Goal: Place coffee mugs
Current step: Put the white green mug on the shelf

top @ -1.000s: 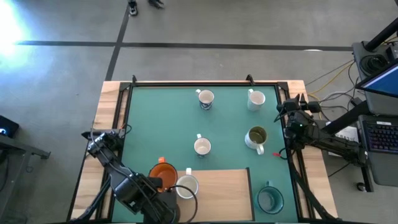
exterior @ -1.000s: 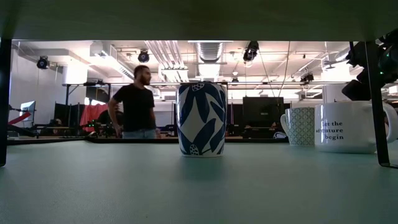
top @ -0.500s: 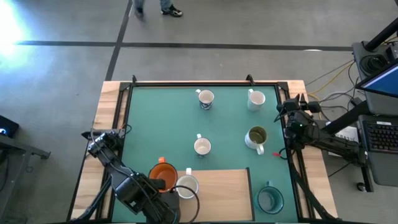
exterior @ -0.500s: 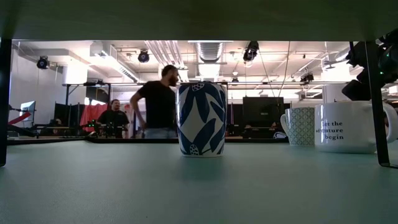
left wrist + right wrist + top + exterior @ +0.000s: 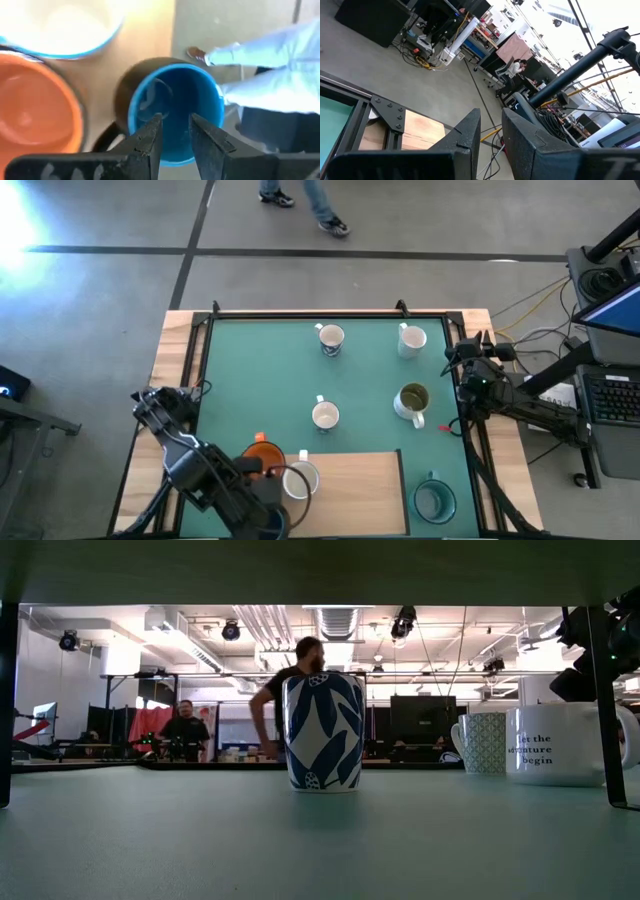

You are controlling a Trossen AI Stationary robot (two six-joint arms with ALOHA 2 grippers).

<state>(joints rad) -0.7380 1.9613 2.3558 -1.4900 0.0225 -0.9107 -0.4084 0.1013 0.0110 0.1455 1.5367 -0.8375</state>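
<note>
High view shows that the left arm has risen slightly over the last second. Its hand (image 5: pixel 175 131) hangs over the mouth of the dark blue mug (image 5: pixel 200 95), just beside the orange mug (image 5: pixel 262 452) and a white mug (image 5: pixel 303 476) on the wooden board (image 5: pixel 350 490); it no longer grips. We judge the mug has been set down and the left hand is withdrawing, with those crowding neighbours the main obstruction, while the right hand (image 5: pixel 491 116) waits slightly parted and empty at the right edge of the table (image 5: pixel 260 370).
</note>
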